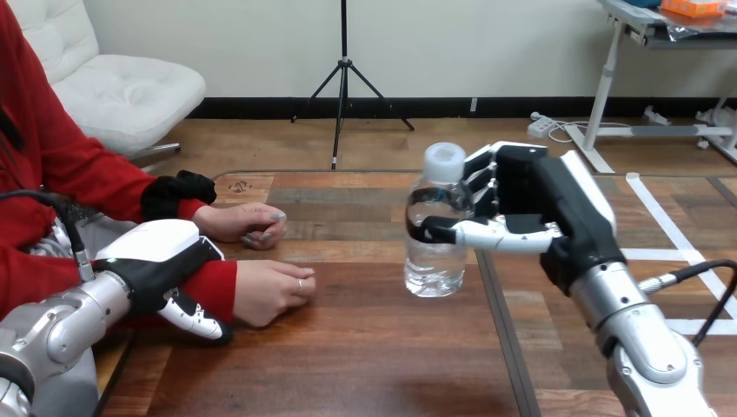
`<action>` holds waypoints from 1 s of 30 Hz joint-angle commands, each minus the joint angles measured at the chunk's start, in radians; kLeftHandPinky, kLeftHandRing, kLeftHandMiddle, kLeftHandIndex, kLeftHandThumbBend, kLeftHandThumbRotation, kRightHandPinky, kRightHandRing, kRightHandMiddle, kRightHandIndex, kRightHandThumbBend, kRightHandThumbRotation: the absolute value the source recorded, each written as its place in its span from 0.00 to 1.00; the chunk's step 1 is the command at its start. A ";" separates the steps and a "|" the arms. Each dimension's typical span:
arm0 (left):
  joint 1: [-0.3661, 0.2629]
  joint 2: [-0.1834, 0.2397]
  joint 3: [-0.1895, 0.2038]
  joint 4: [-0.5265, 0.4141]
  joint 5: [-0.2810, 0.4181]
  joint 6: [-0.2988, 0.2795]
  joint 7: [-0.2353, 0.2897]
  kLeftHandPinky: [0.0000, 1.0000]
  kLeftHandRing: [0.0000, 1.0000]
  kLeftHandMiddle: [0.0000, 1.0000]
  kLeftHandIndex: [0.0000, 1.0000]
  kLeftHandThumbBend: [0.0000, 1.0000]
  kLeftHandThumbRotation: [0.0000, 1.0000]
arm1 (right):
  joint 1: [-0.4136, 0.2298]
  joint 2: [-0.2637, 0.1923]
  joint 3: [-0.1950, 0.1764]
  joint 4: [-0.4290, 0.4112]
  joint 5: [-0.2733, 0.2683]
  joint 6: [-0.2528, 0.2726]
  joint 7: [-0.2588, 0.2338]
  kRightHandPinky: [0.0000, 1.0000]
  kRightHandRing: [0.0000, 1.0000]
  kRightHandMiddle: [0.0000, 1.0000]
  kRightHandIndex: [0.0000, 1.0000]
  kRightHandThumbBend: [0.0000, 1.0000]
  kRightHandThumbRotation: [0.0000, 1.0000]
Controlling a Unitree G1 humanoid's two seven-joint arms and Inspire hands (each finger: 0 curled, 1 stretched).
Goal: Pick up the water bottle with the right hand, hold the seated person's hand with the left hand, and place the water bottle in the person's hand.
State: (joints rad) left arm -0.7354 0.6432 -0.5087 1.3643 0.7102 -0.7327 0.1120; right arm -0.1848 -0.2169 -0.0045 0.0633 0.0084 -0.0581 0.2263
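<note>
So, one bottle (433, 261) is in play here, and it's gripped side-on by the right hand (521, 195): the fingers (478, 174) are wrapped round the back of it just under the white cap (444, 161), and the thumb is hooked across the front, so it's kept upright and nothing gets tipped. It's held out over the middle of the surface (365, 347), well apart from the person. Whether its base is touching the wood or just clear of it can't really be told. The left hand (161, 252) is laid over the red-sleeved wrist (213, 287) of the person's near hand (271, 291), with the thumb curled down the near side of the sleeve. That looks like a grip meant to keep that arm steady as a target for the handover, tbh. Two of the person's hands can be counted: the near one, loosely curled and resting palm-down on the surface, and the far hand (248, 224), also resting there a bit further back and left alone. Two robot hands, both busy. Judging by all that, the pick-up and the hold look done. The bottle is yet to be carried across, and the near hand would probably need to be opened or turned before anything can be set in it.
</note>
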 commanded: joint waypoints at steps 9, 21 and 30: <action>-0.008 -0.018 0.042 -0.045 -0.038 -0.094 0.027 0.27 0.35 0.45 0.47 0.71 0.28 | -0.118 0.028 -0.001 0.069 -0.006 -0.049 -0.017 0.21 0.27 0.39 0.42 0.91 0.00; -0.009 -0.014 0.044 -0.058 -0.038 -0.140 0.051 0.28 0.36 0.45 0.47 0.69 0.31 | -0.146 0.034 0.004 0.126 -0.017 -0.066 -0.012 0.21 0.28 0.39 0.42 0.91 0.00; -0.012 -0.015 0.050 -0.065 -0.046 -0.181 0.056 0.29 0.37 0.46 0.48 0.68 0.30 | -0.166 0.035 0.011 0.171 -0.033 -0.090 -0.012 0.21 0.27 0.38 0.42 0.90 0.00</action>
State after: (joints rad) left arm -0.7127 0.6461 -0.4837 1.3619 0.6951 -0.8543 0.1502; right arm -0.2442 -0.1957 0.0004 0.2319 -0.0255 -0.0914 0.2249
